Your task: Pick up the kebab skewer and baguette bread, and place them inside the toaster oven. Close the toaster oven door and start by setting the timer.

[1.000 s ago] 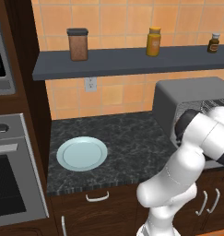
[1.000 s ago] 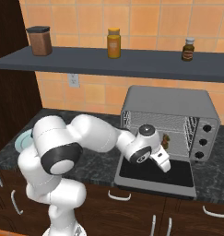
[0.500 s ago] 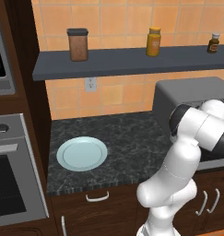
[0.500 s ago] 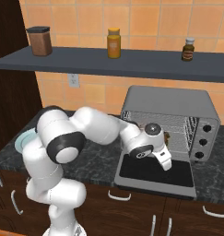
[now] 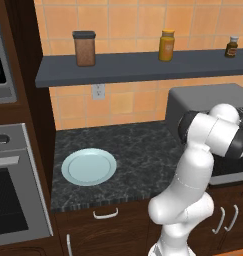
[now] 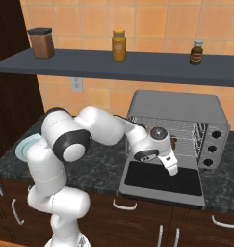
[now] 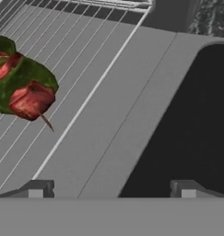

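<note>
While the dark stone bench (image 5: 143, 155) runs under a tiled wall, one plate (image 5: 88, 166) sits near its front left edge; one toaster oven (image 6: 178, 118) at right end, door (image 6: 162, 179) dropped flat. Shelf (image 6: 113, 70) w/ 3 jars. One skewer (image 7: 21, 87) lies on rack. Gripper (image 6: 171, 169) over door, fingers apart, holding nothing.

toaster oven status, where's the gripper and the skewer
Gripper open, empty, over lowered toaster oven door. Kebab skewer on wire rack. Plate bare.
</note>
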Controlling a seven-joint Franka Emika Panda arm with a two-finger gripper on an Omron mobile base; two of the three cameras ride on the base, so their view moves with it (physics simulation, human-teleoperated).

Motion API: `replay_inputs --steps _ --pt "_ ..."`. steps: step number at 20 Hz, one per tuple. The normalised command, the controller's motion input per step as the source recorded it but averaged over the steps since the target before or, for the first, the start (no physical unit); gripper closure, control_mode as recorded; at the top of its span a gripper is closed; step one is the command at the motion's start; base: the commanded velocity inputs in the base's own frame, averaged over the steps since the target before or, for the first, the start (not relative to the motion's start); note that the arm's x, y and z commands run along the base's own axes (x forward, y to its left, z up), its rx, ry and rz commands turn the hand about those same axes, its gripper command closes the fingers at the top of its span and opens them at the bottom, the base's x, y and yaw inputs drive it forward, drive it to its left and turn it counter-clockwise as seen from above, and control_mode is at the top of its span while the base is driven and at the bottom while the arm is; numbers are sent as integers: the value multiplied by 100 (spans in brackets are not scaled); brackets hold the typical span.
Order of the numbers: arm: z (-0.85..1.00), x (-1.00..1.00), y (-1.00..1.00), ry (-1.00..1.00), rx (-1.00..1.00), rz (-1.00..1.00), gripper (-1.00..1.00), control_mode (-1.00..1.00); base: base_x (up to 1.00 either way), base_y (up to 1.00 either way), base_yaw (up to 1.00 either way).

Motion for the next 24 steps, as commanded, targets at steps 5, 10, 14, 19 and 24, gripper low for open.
replay_inputs --steps 5,10,14,19,24 --pt "-15 -10 13 -4 0 -3 -100 -100 0 0 0" --pt "5 -70 0 -3 0 5 -100 -100 0 0 0" --pt "23 -83 6 0 0 22 -100 -100 0 0 0" --pt "4 -90 16 1 -3 38 -100 -100 0 0 0" --pt "0 -62 14 11 -2 32 -100 -100 0 0 0"
